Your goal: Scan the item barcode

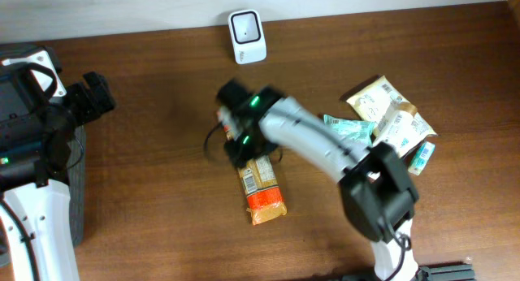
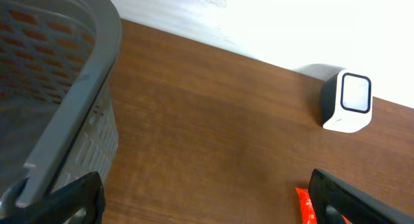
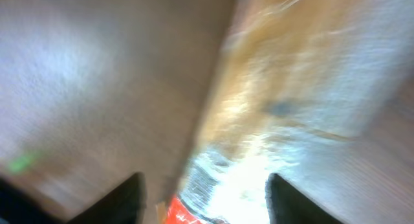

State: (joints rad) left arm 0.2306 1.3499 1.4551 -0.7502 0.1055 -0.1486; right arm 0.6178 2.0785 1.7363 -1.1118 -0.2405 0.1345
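Packet (image 1: 264, 192) lies mid-desk, long axis running far edge to near edge, orange end nearest. Right gripper (image 1: 241, 149) straddles its far end, jaws apart, not yet pinching, it seems. Best to close across the narrow width, lift level, then turn its barcode side toward the scanner (image 1: 245, 36) at the far edge.

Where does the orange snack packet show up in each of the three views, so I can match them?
Overhead: the orange snack packet lies at centre frame, just below the middle.
Left wrist: only its orange corner shows at the bottom edge, right of centre.
Right wrist: blurred, it fills the centre and right.
Shared landmark: the white scanner in overhead and left wrist; the brown table in all three.
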